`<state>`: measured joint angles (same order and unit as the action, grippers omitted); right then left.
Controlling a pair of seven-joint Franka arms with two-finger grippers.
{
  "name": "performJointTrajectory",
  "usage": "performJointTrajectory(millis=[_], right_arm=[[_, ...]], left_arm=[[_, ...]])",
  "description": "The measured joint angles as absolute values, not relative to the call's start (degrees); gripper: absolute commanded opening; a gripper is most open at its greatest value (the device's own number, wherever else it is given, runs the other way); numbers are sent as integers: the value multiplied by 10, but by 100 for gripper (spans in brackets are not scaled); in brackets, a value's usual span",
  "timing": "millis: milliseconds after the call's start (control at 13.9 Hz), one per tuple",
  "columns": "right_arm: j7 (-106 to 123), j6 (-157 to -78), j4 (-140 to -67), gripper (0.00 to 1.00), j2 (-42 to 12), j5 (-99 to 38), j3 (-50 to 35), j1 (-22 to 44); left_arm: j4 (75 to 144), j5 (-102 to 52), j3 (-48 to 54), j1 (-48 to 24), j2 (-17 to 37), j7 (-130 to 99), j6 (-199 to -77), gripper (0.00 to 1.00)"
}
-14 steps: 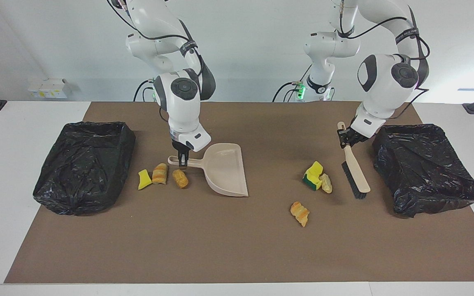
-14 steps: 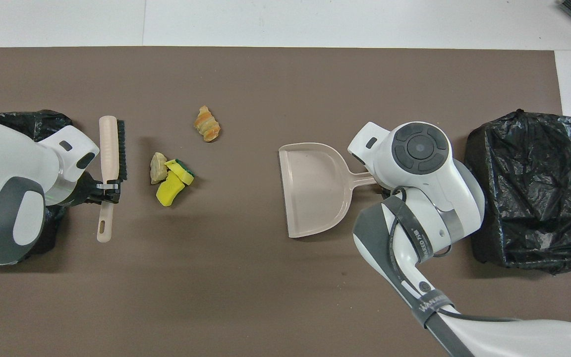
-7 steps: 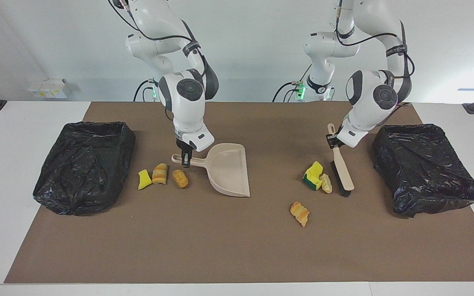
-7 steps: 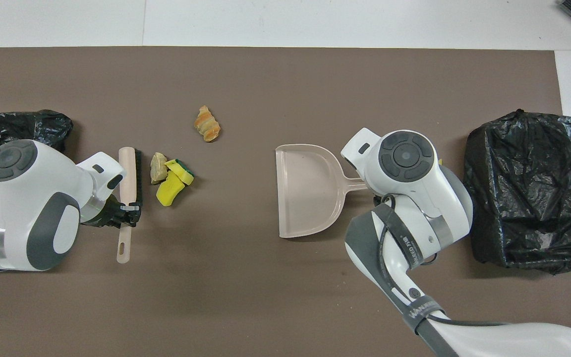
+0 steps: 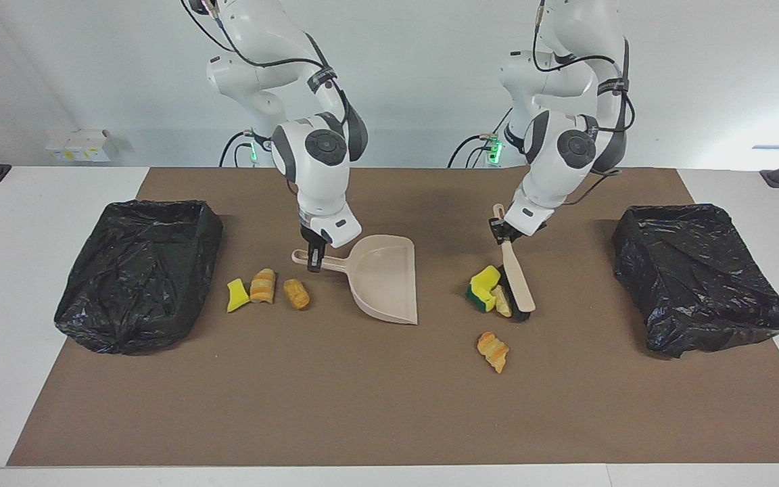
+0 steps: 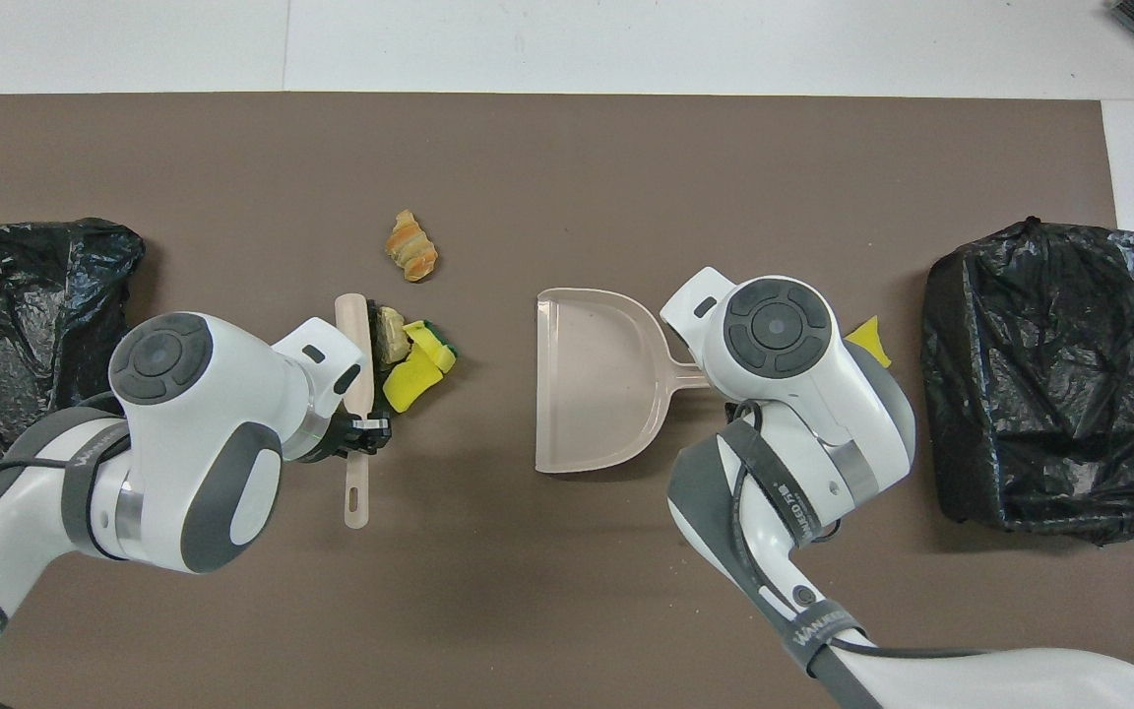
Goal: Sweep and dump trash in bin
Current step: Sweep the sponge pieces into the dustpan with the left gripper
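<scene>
My left gripper (image 5: 500, 230) is shut on the handle of a beige brush (image 5: 516, 284), whose bristles touch a yellow sponge chunk with a green side (image 5: 481, 284) and a tan lump (image 5: 502, 301). In the overhead view the brush (image 6: 355, 364) lies against these scraps (image 6: 414, 364). An orange ridged lump (image 5: 493, 350) lies alone, farther from the robots. My right gripper (image 5: 313, 260) is shut on the handle of the beige dustpan (image 5: 386, 277), which rests on the mat. Three more scraps (image 5: 262, 285) lie between the dustpan's handle and the bin at the right arm's end.
A black bag-lined bin (image 5: 139, 270) stands at the right arm's end of the table, and another (image 5: 697, 277) at the left arm's end. A brown mat (image 5: 389, 406) covers the table.
My left gripper has swept the brush toward the dustpan, pushing the sponge chunk and tan lump along. My right gripper has slid the dustpan a little toward the middle.
</scene>
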<state>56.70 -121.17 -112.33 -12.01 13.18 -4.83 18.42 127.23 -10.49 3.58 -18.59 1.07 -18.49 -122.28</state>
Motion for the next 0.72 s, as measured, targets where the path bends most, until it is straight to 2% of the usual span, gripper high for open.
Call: performJointTrajectory(millis=[359,718], right_arm=[[566,-1212,-1125,0,-120,132,-48,184],[556,-1212,-1127,0,-124,132,-48,184]], left_arm=[[1273,-144,38,-283,26,-213,-1279,0],[1264,-166,40,-357,27,-223,-1285,0]])
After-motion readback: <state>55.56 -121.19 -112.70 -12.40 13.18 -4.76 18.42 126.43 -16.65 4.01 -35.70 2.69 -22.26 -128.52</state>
